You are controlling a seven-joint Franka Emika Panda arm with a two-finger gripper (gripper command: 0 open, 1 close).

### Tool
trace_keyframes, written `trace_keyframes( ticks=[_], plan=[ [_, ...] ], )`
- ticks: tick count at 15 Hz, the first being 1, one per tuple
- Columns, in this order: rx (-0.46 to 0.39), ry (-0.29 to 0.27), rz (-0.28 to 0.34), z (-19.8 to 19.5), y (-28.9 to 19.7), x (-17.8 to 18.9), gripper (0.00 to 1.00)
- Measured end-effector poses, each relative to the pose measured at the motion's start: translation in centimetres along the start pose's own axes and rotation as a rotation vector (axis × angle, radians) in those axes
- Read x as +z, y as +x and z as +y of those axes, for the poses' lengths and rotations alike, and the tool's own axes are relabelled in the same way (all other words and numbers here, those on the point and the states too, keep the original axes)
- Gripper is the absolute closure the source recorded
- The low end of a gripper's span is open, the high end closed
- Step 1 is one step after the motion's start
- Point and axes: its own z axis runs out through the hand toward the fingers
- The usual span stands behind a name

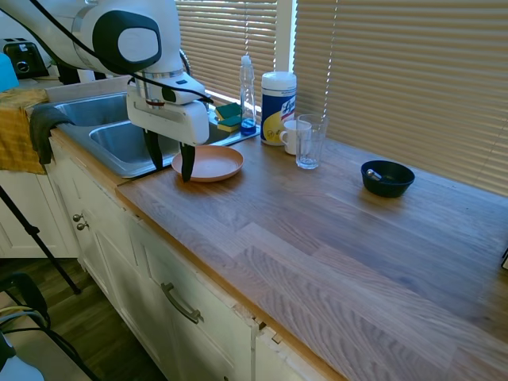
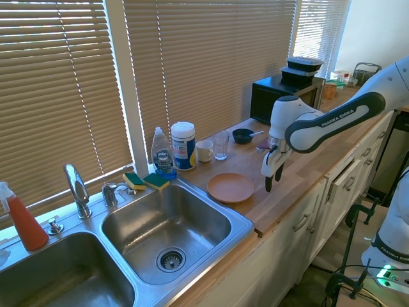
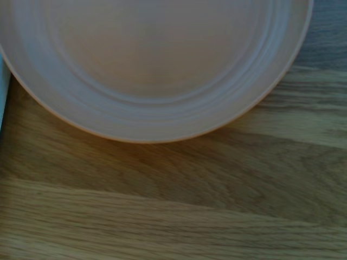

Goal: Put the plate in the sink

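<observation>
The salmon-pink plate (image 1: 213,163) (image 2: 230,187) lies flat on the wooden counter, just beside the sink's right basin (image 1: 119,136) (image 2: 167,225). My gripper (image 1: 169,161) (image 2: 273,179) hangs open a little above the counter, at the plate's edge on the side toward the counter's front. Nothing is between its fingers. In the wrist view the plate (image 3: 157,65) fills the upper part, with bare wood below it.
Behind the plate stand a dish soap bottle (image 2: 163,153), a wipes canister (image 1: 278,107), a white mug (image 1: 292,136) and a glass (image 1: 309,141). A dark blue bowl (image 1: 387,178) sits further along. Sponges (image 2: 146,181) and the faucet (image 2: 77,188) line the sink's back rim.
</observation>
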Motion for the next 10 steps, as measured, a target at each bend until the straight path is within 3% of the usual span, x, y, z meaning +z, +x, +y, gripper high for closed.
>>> trace_keyframes(
  ticks=[5, 10],
  plan=[
    [0.008, 0.038, 0.019, -1.2, 1.0, -1.9, 0.00],
    [0.010, 0.064, 0.006, -4.1, 6.5, -1.7, 0.00]
  ],
)
